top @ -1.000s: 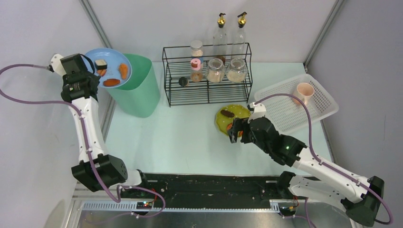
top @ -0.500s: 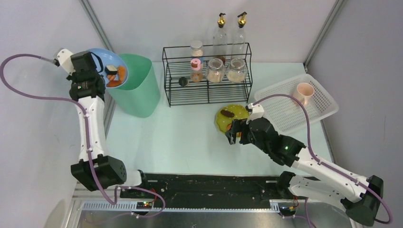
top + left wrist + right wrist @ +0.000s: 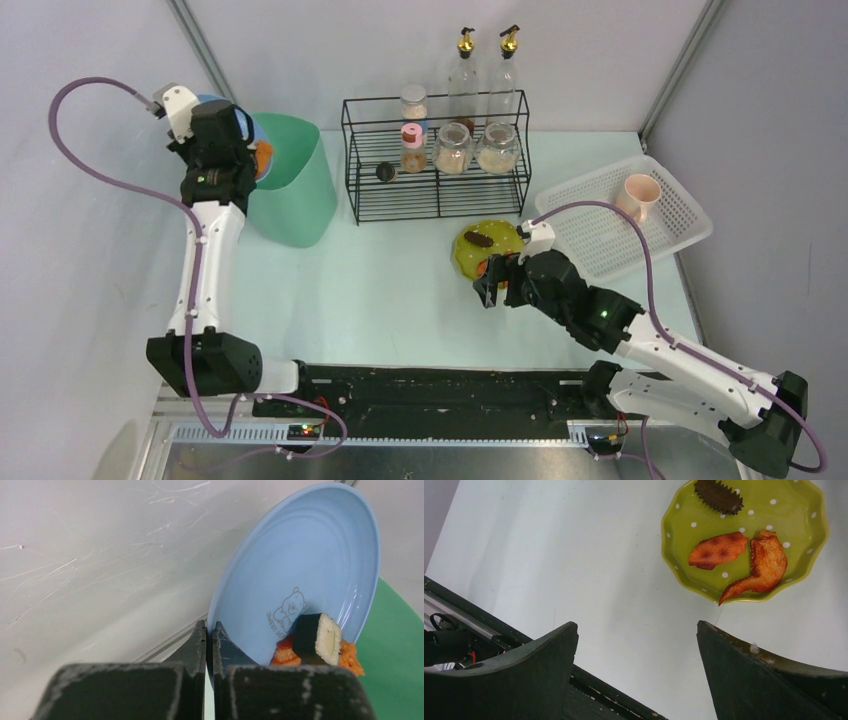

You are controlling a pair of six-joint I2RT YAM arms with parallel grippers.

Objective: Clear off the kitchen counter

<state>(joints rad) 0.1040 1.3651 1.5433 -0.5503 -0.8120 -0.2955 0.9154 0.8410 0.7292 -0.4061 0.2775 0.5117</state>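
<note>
**Entry 1: plate (image 3: 320, 555), pale blue, left wrist view.**
- Print (image 3: 287, 611) in thin dark-blue line on the inner face.
- It shows a small bear (image 3: 295, 601) drawn in outline, with one line of capitals directly beneath it.
- The first word reads "SWEET".
- The second word starts with what may be a "D". The rest is hidden behind the sushi roll (image 3: 316, 638).
- The lettering runs at a slant, following the tilt of the plate.

**Entry 2: jars (image 3: 453, 148) and bottles (image 3: 466, 75) at the rack (image 3: 436, 195), top view.**
- Any labels here are too small to read.

**Entry 3: green dish (image 3: 804, 510), right wrist view.**
- White dots only; no lettering.
</note>
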